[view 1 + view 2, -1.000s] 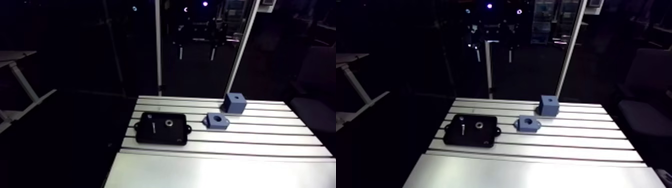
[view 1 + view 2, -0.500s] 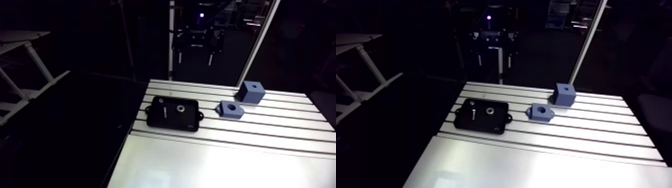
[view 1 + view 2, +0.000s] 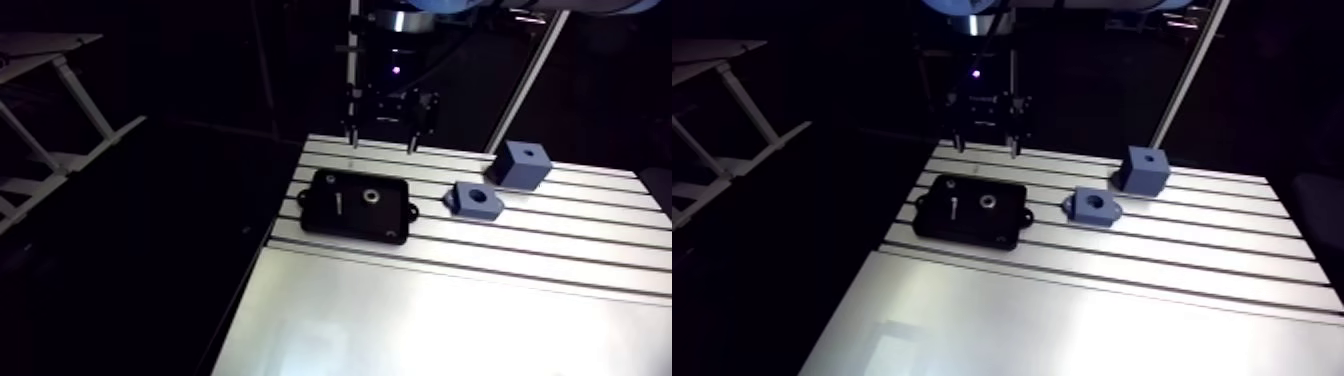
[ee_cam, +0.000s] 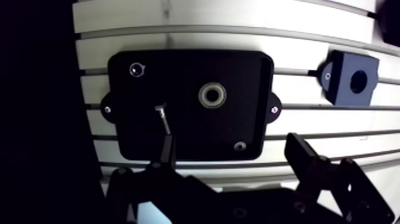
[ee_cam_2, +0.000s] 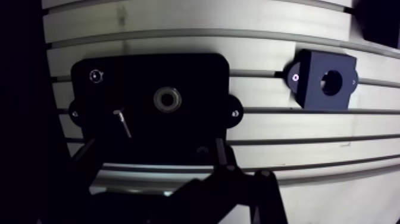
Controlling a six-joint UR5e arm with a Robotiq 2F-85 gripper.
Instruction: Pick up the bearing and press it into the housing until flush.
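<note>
Hovering: gripper [image 3: 380,128], fingers spread and empty, now drawn nearer over the far edge of the black tray [image 4: 178,77] than just before. Bearing [image 4: 212,95]: resting in that tray, untouched. Housing [image 4: 339,74]: beside the tray, bore vacant. Status, by my reckoning: approach under way, grasp pending.

Topped by light-blue joint cap [image 3: 960,5] — silver ring [image 3: 400,18] beneath, tiny violet light [image 3: 397,71]. Ends in black gripper [image 3: 381,140], two slim fingers [image 4: 305,156] — pale-tipped.

table [image 3: 420,320] brushed metal | tray [image 4: 178,77] matt plastic | bearing [image 4: 212,94] shiny metal | housing [image 3: 462,201] matt plastic
</note>
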